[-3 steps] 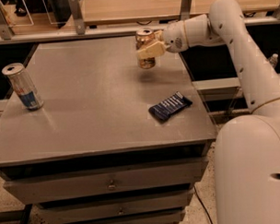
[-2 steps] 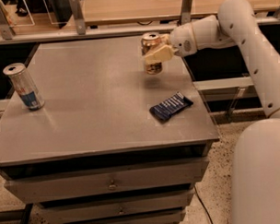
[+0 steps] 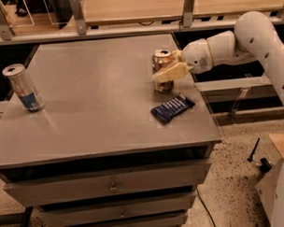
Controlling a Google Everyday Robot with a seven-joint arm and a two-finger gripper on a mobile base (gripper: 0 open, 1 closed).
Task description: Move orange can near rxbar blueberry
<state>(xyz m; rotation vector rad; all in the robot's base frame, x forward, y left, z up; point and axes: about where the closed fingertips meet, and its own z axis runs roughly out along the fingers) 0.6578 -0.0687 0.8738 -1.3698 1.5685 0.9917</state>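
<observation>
The gripper [image 3: 168, 67] is seen over the right part of the grey tabletop [image 3: 94, 89], reached in from the right by a white arm [image 3: 251, 36]. The jaws are opening around the orange can [image 3: 161, 60]: one cream-coloured finger [image 3: 171, 72] is laid across the front of the can's middle, and the other is mostly hidden behind it. The can is upright, with its silver top turned up. Its base is seen at or just above the tabletop; whether it rests on the surface cannot be told.

The rxbar blueberry [image 3: 172, 107] is laid flat on the tabletop just in front of the can and slightly to its right, close to the right edge. The dark navy wrapper is set at a slant, its right end raised toward the back. A narrow strip of bare tabletop is seen between wrapper and can, so the two are near but apart.

A taller silver-and-blue can [image 3: 24, 89] is stood at the far left of the tabletop, well apart from both, and is seen leaning slightly to the left in this view.

Below the tabletop, grey drawer fronts [image 3: 79, 190] are stacked, each fitted with a small knob. A speckled floor [image 3: 229, 196] is seen to the lower right.
</observation>
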